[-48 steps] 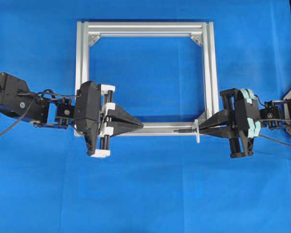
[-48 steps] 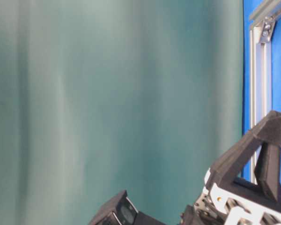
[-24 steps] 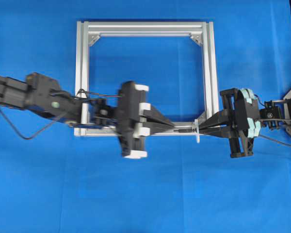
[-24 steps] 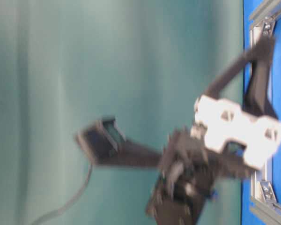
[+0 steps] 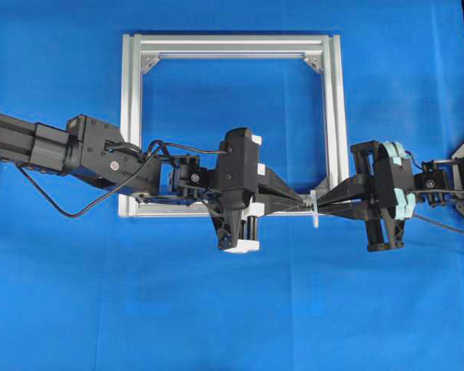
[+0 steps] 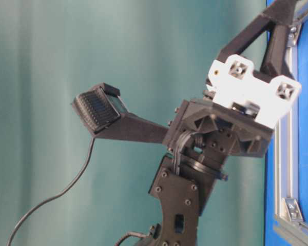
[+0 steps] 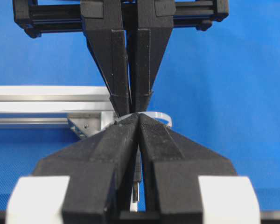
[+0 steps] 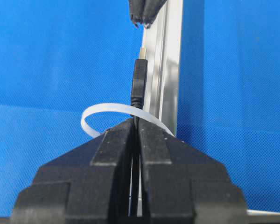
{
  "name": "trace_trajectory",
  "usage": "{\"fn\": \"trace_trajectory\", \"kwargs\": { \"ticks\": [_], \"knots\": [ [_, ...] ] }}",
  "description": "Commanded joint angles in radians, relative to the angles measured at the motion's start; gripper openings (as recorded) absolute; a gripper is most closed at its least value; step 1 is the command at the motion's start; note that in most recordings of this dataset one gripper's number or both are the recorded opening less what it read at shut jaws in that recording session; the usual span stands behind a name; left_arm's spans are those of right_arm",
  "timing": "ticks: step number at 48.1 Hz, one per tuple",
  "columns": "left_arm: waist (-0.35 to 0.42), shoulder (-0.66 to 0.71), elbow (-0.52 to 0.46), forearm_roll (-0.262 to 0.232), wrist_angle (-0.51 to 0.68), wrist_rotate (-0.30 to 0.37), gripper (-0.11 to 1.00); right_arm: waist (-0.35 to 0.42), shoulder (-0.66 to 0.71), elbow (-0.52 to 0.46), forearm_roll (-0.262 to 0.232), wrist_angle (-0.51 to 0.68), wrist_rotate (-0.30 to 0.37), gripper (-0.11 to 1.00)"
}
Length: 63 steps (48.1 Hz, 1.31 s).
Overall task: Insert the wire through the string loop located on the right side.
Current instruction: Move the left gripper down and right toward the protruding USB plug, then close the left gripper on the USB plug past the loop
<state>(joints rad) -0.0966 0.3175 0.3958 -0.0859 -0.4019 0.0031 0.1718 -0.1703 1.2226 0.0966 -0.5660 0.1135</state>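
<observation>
most of the threading looks done; the far-side pickup is still open

one end of the wire [image 8: 139,88] already pokes through the string loop [image 8: 95,122]: in the right wrist view the plug tip stands beyond the whitish loop, next to the silver aluminium frame [image 8: 170,70], while the right gripper [image 8: 135,125] is clenched on the cable just behind the loop. the loop sits at the frame's lower right corner, above the blue tabletop [image 5: 232,309].

what seems left, judging from this, is for the left gripper [image 5: 303,202] to take the plug on the far side and draw more cable through. its jaws are pressed together, tips right at the loop, and i cannot tell whether they pinch the plug or just meet in front of it.

the overhead view gives the layout, both grippers nose to nose at the loop, but hides the wire. the left wrist view shows a thin dark piece between its own fingers [image 7: 112,154] and the opposing gripper ahead. the table-level view shows only the left arm's back, nothing of wire or loop.
</observation>
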Motion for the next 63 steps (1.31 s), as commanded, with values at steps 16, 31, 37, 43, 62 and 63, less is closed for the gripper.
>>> {"fn": "trace_trajectory", "kwargs": {
  "ticks": [16,31,37,43,62,63],
  "knots": [
    [0.003,-0.017,-0.015,0.002,-0.003,-0.012,0.65,0.003,-0.006,-0.014,-0.003,-0.006,-0.002,-0.04],
    [0.003,-0.008,-0.015,0.002,-0.003,-0.012,0.85,0.002,-0.008,-0.015,-0.002,-0.005,-0.002,-0.04],
    [0.003,0.046,-0.031,0.002,-0.005,-0.015,0.85,0.003,-0.006,-0.015,-0.002,-0.005,-0.002,-0.04],
    [0.003,0.098,-0.051,0.002,-0.006,-0.017,0.85,0.002,-0.006,-0.014,-0.003,-0.005,-0.002,-0.04],
    [0.003,0.126,-0.063,0.002,-0.006,-0.017,0.85,0.002,-0.006,-0.014,-0.002,0.002,-0.002,-0.04],
    [0.003,0.124,-0.063,0.002,-0.005,-0.017,0.85,0.002,-0.008,-0.014,-0.003,0.002,-0.002,-0.04]
  ]
}}
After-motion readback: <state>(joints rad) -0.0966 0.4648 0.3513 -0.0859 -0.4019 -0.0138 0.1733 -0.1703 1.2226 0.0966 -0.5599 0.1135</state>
